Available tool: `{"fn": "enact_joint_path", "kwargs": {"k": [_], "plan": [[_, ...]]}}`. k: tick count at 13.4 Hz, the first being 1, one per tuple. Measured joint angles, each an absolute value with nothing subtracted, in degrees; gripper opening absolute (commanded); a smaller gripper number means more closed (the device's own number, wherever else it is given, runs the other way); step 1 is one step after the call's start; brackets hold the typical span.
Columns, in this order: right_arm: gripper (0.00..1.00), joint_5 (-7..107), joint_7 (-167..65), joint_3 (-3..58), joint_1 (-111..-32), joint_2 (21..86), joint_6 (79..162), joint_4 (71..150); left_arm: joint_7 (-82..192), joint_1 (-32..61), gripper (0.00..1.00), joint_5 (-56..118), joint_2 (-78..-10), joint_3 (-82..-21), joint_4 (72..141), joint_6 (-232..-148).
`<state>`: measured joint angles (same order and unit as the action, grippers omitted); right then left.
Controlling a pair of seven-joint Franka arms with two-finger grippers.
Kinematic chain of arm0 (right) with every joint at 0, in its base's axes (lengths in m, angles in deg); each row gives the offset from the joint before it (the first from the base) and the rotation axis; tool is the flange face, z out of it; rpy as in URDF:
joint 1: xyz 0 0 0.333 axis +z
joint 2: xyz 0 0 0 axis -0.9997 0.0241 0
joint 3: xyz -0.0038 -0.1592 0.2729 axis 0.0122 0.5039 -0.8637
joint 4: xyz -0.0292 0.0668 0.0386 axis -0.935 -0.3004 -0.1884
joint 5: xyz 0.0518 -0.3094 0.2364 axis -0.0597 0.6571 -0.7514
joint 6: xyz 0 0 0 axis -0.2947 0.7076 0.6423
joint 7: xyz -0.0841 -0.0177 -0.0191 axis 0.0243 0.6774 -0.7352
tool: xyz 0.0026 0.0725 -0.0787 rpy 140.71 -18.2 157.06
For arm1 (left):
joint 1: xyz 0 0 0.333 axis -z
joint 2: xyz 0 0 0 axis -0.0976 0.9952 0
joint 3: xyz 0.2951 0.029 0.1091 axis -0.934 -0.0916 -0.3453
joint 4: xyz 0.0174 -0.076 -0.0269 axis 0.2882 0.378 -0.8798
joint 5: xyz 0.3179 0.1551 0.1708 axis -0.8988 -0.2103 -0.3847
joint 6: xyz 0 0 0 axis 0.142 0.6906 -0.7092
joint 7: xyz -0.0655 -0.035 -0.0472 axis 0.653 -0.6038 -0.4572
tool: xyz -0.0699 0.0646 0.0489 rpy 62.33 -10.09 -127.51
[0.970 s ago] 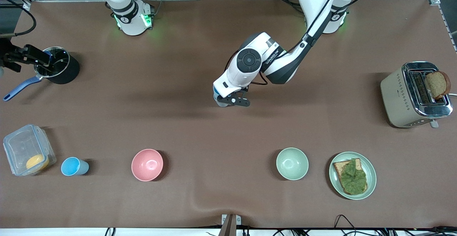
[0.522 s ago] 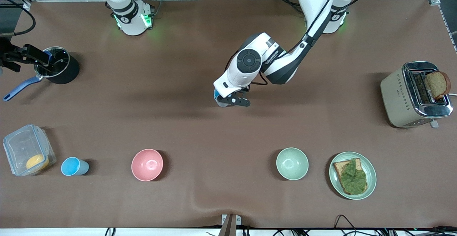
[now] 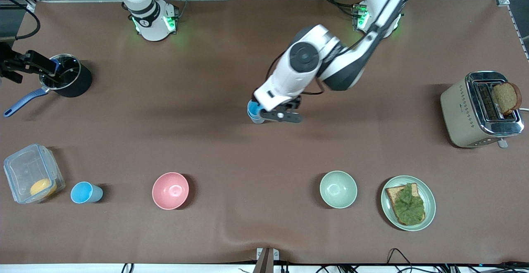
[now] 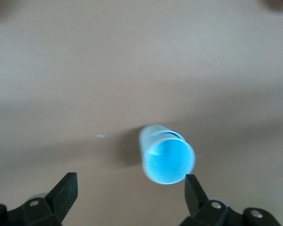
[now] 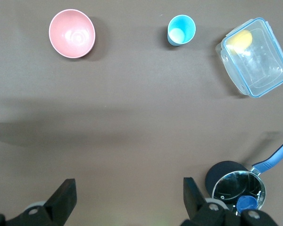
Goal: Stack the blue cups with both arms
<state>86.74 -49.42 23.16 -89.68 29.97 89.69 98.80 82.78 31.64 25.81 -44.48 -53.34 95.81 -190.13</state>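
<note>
Brown table mat (image 3: 231, 149), aluminium framing along frame top. Left gripper (image 3: 276, 115) jaws spread wide, empty, over grey-blue cup (image 3: 254, 112) mid-frame. Sky-blue cup (image 3: 85, 193) lower-left of frame. Right gripper (image 5: 127, 195) jaws apart, waiting above saucepan (image 3: 68, 79).

White arms (image 3: 289, 74) w/ grey caps, black pincers, green base lights.
</note>
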Motion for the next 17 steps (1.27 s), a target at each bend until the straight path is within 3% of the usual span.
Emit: {"fn": "enact_joint_path", "kwargs": {"k": [4,7,17], "plan": [[1.0,86.74,-49.4,23.2,-89.68,29.97,89.67,98.75,82.77,23.74,1.0,20.93,-53.94,-53.6,95.62,-179.48],[1.0,86.74,-49.4,23.21,-89.68,29.97,89.66,98.74,82.77,16.81,1.0,20.72,-58.16,-53.79,95.72,-176.6],[1.0,86.74,-49.4,23.21,-89.68,30.0,89.66,98.74,75.15,2.16,1.0,20.69,-60.45,-53.87,95.91,-173.25]]}}
